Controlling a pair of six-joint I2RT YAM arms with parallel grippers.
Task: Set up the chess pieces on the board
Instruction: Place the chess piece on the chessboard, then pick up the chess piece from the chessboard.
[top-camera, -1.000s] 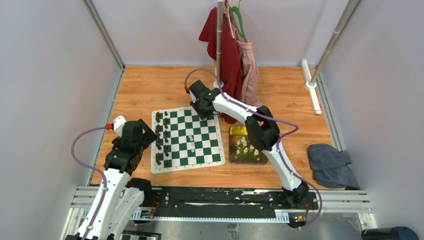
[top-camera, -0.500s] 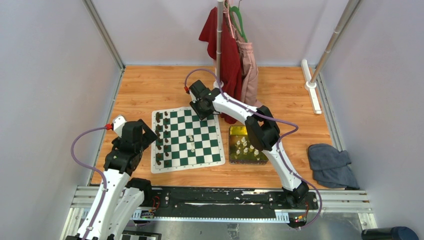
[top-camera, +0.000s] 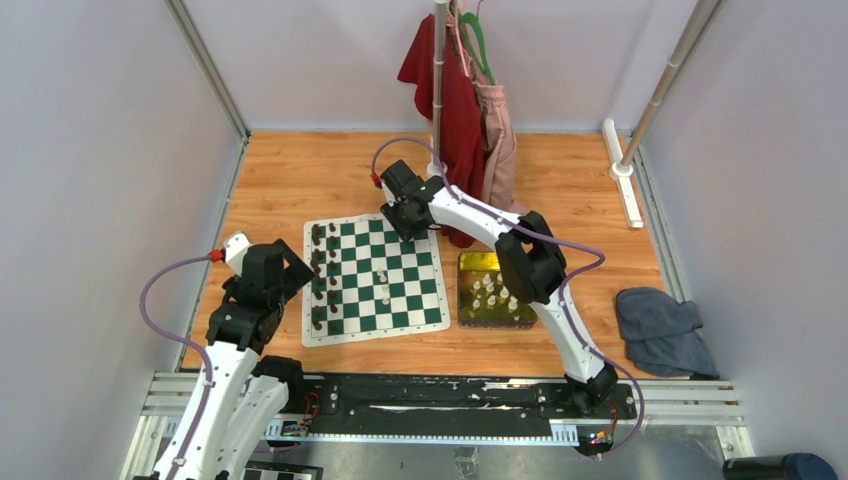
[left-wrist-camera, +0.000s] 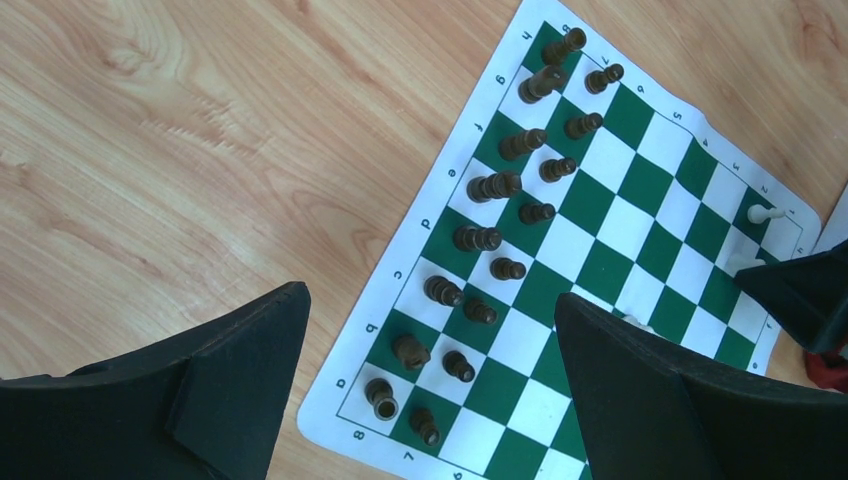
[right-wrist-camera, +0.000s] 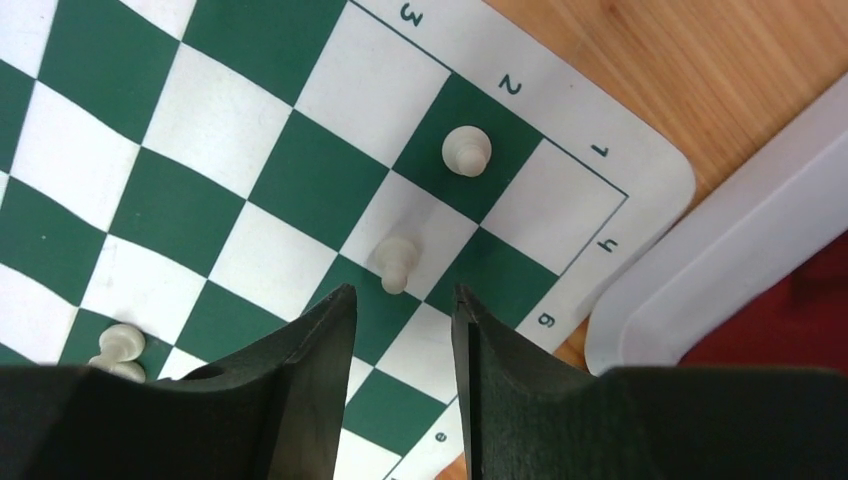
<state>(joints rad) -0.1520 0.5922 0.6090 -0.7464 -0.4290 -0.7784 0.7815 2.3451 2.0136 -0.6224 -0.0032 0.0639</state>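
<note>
From above, my right arm (top-camera: 470, 215) reaches over the board's (top-camera: 410, 300) far corner, and cream pieces (top-camera: 490, 290) sit in the tray (top-camera: 466, 258). On the left wrist, the left fingers (left-wrist-camera: 230, 380) are spread wide and empty, near the dark pieces (left-wrist-camera: 480, 240). On the right wrist, the right fingers (right-wrist-camera: 310, 380) are parted, gripping nothing, with a cream pawn (right-wrist-camera: 397, 262) standing just past the tips.

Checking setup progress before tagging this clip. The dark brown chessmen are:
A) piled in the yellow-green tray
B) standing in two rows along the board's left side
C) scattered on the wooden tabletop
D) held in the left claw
B: the dark brown chessmen stand in two rows on the squares along the left side of the board, as both the top and left wrist views show.
</note>
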